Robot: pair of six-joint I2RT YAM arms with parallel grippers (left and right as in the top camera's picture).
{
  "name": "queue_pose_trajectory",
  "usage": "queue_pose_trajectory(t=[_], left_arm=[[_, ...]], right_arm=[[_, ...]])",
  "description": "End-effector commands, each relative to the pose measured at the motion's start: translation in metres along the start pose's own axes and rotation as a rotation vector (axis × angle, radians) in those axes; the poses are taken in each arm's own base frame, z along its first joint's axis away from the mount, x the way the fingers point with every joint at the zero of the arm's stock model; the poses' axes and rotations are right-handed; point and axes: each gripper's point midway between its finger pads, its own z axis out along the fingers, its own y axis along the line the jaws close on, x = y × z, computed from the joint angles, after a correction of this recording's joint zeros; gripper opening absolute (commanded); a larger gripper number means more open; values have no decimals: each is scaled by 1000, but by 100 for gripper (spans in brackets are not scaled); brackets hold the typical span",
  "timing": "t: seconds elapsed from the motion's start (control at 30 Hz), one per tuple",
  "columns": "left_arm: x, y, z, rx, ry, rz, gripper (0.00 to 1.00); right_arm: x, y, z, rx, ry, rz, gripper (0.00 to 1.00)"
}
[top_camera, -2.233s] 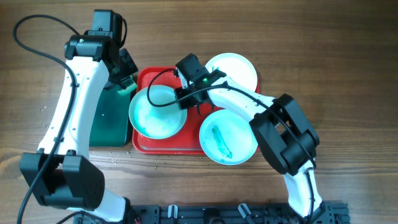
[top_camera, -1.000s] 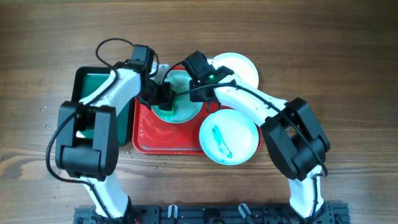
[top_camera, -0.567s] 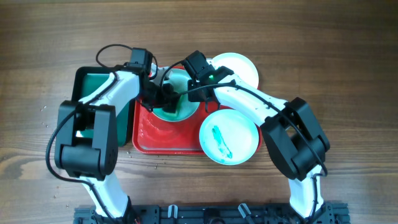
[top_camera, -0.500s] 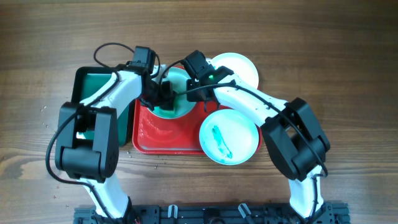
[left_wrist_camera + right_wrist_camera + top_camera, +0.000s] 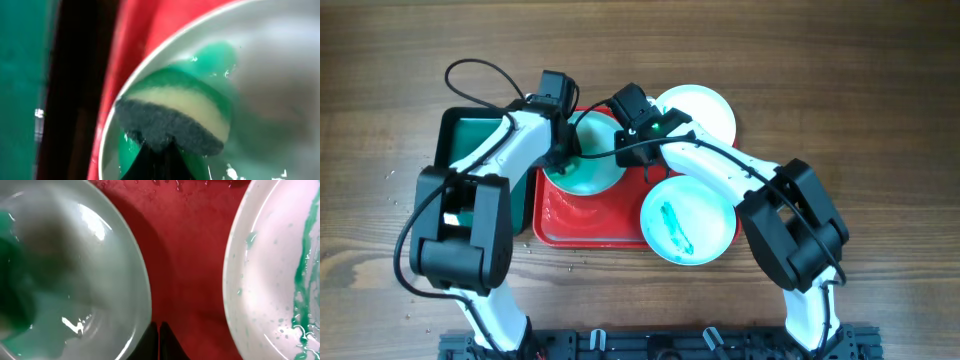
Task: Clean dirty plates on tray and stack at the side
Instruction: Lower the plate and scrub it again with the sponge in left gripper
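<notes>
Over the red tray (image 5: 560, 218), one wet plate (image 5: 588, 165) is held tilted, its centre teal. My right gripper (image 5: 624, 157) is shut on its right rim; in the right wrist view that plate (image 5: 75, 270) meets the closed fingers of the right gripper (image 5: 159, 342). My left gripper (image 5: 562, 155) is shut on a green and yellow sponge (image 5: 175, 120) with a dark scouring face, pressed against the plate's (image 5: 270, 75) inner left side. A second plate (image 5: 687, 220) with a teal-green streak lies at the tray's front right. A clean white plate (image 5: 698, 112) lies at the back right.
A dark green tray (image 5: 470, 140) sits left of the red tray, under my left arm. Water drops lie on the red tray's floor (image 5: 190, 255). Cables loop above both arms. A black rail runs along the table's front edge (image 5: 650, 345).
The tilted plate has shifted a little toward the back. My left gripper has brought the sponge down onto the plate's left side. The other two plates have not moved.
</notes>
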Motion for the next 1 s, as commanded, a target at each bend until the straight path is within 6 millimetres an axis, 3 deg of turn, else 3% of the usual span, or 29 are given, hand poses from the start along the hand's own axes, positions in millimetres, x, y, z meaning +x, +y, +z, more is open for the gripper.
queue_pose_trajectory(t=[0.0,0.03,0.13,0.2,0.3,0.43,0.47,0.5,0.53,0.7,0.73,0.8,0.87,0.9,0.97], left_arm=[[65,-35,17,259,272,184,4],[65,-36,16,265,274,182,4],[64,-36,17,266,270,180,4],[64,-36,17,266,270,180,4],[64,-36,17,265,269,180,4],[63,-37,17,267,265,180,4],[63,-37,17,267,265,180,4],[62,-38,17,272,261,169,4],[59,-41,17,283,250,163,4],[9,-66,17,375,40,157,4],[-1,-63,19,346,-2,144,4],[-20,-17,28,72,-89,-31,4],[-7,28,26,-164,-77,-155,4],[3,29,27,-166,-33,-149,4],[50,-9,24,86,204,104,4]], right_arm=[[-1,8,3,-50,12,-19,4],[-2,9,4,-54,6,-18,6],[-6,12,4,-64,-10,-18,28],[-6,12,8,-67,-11,-18,31],[6,15,24,-99,47,-12,31],[8,10,27,-94,65,25,30],[8,9,27,-92,69,26,27],[10,8,27,-89,76,37,12],[11,9,27,-92,82,48,4],[12,9,27,-90,85,50,4],[12,9,27,-90,85,50,4],[12,9,27,-90,85,49,4],[12,9,27,-90,84,49,4],[12,9,27,-91,84,49,4],[12,9,27,-91,84,49,4]])
